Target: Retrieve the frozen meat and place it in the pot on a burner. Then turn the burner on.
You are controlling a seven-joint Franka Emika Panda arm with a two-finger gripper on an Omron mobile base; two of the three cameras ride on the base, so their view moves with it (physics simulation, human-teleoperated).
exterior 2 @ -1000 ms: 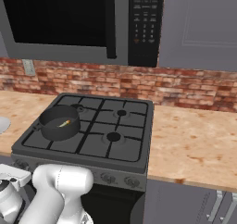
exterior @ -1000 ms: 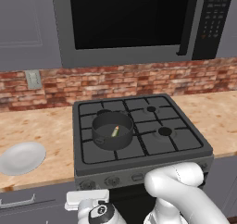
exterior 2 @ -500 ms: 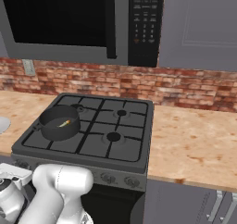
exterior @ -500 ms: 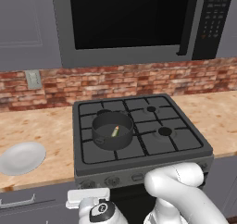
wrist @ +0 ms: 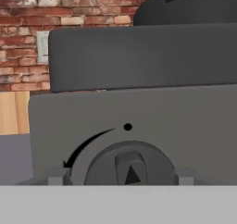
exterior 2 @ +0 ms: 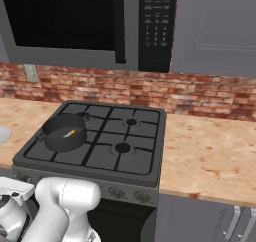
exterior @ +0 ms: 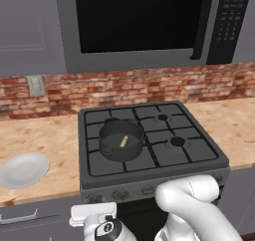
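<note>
The pot [exterior: 121,144] [exterior 2: 64,133] stands on the stove's front left burner. The frozen meat [exterior: 124,141] [exterior 2: 69,133], a small slender fish, lies inside it. My gripper [wrist: 121,177] is low against the stove's front panel, at the leftmost knob [wrist: 130,168]. Its fingertips [wrist: 56,177] stand on either side of the round knob, open, and do not press it. A curved arrow and a dot are printed above the knob. In the left base view the hand [exterior: 94,219] hangs below the panel's left end.
The black stove [exterior: 164,158] sits between wooden counters, with a microwave [exterior: 139,21] overhead. A white plate [exterior: 24,169] lies on the left counter. More knobs [exterior 2: 117,191] line the front panel. A brick wall runs behind.
The hand has stayed at the stove's left knob with hardly any shift. Pot and fish lie as before.
</note>
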